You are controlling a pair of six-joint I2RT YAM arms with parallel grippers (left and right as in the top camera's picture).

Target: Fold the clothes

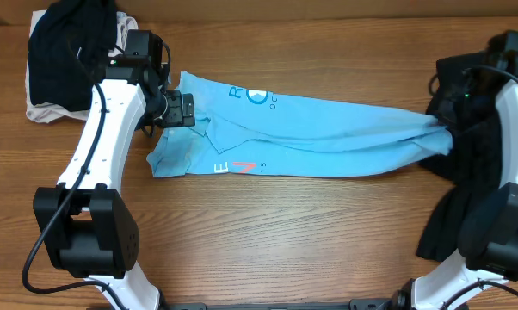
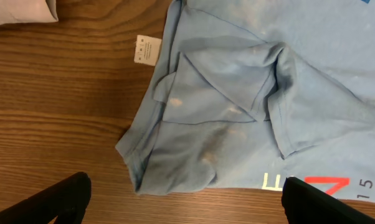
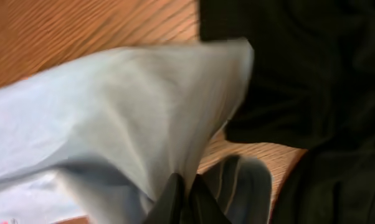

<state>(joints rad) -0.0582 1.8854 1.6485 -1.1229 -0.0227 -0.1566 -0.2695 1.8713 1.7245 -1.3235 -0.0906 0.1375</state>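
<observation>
Blue shirt (image 1: 328, 138) lengthwise left-right across table (image 1: 285, 232)

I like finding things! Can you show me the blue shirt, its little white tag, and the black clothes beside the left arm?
blue shirt (image 1: 328, 142), overhead view, middle of its body.
white tag (image 2: 147, 50), left wrist view, centre of the tag.
black clothes (image 1: 52, 60), overhead view, middle of the pile.

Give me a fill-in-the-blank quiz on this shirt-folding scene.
The shirt across the table is light ____.
The right claw is ____ on its end.
The left claw hangs ____ above the shirt.
The shirt's label is ____.
Missing: blue, shut, open, white.
</observation>
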